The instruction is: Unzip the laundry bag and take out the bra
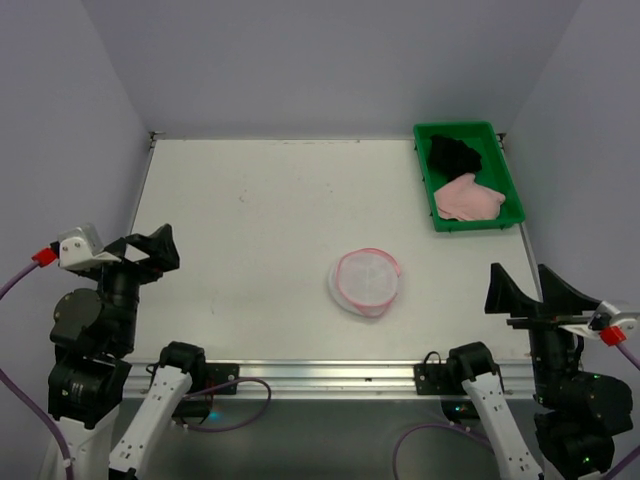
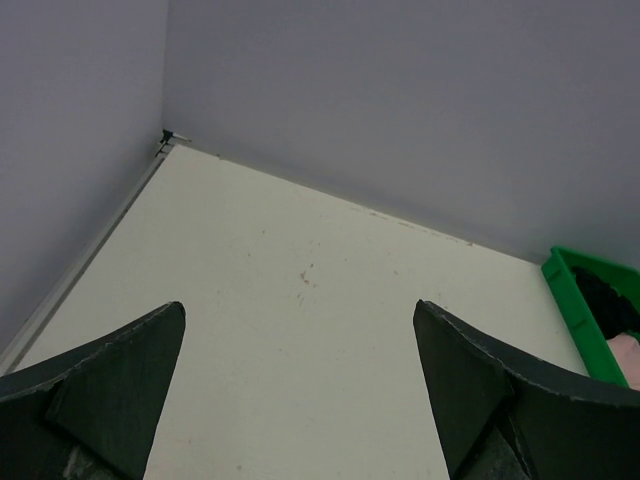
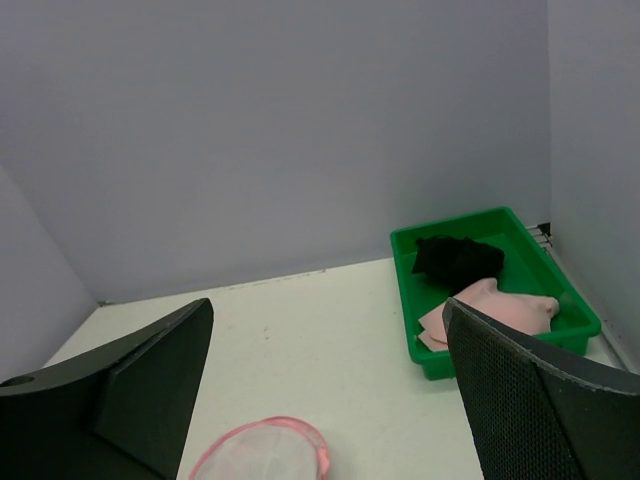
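The laundry bag [image 1: 366,281] is a round white mesh pouch with a pink zip rim, lying flat on the table right of centre near the front edge. It looks closed, and I see no bra inside it. It also shows at the bottom of the right wrist view [image 3: 262,452]. My left gripper [image 1: 152,247] is open and empty, raised at the front left, far from the bag. My right gripper [image 1: 528,291] is open and empty, raised at the front right, to the right of the bag.
A green rectangular tray [image 1: 501,172] stands at the back right, holding a black garment [image 1: 455,155] and a pink garment [image 1: 468,197]. It shows in the right wrist view [image 3: 408,266] too. Grey walls close the table on three sides.
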Available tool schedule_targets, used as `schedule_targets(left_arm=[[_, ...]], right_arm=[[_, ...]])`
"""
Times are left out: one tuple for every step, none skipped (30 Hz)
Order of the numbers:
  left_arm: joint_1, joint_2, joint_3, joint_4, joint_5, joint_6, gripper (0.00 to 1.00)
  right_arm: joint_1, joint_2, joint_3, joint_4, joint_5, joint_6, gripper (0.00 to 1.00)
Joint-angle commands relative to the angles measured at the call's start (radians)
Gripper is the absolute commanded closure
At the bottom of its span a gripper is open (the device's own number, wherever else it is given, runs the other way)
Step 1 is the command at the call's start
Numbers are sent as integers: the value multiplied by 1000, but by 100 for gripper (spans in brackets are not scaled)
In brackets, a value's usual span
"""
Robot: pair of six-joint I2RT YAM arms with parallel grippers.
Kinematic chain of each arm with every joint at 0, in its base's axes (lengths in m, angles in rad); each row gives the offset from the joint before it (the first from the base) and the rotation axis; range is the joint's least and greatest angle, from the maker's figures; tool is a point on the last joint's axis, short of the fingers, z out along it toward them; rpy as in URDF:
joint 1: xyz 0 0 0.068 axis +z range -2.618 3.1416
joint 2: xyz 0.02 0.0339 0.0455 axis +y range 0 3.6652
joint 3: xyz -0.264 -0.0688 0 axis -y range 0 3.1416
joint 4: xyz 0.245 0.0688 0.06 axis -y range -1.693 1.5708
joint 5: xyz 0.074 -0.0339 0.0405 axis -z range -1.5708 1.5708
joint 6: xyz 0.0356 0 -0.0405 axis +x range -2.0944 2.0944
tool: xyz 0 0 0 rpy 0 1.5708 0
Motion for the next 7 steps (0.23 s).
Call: schedule_targets(left_arm=[[2,-8,-23,31,22,-21,0],[2,-8,-28,36,25,-24,0],[2,-8,-37,39,33,-24,0],[4,-6,-42,42,36,-25,0],[2,-6,-43,44,36,-25,0],[2,-4,-49,47,39,-27,0],[4,-3,-52,50,40,-27,0]], right_arm=[[2,7,-6,20,-25,-21,1],[2,4,-7,17,-25,-22,1],[2,1,-9,19,-25,-21,1],[2,1,-11,19,-23,-21,1],[2,-2,-11,19,-25,-22,1],[2,-4,-11,17,-25,-22,1],[2,-4,-9,17,-25,-21,1]])
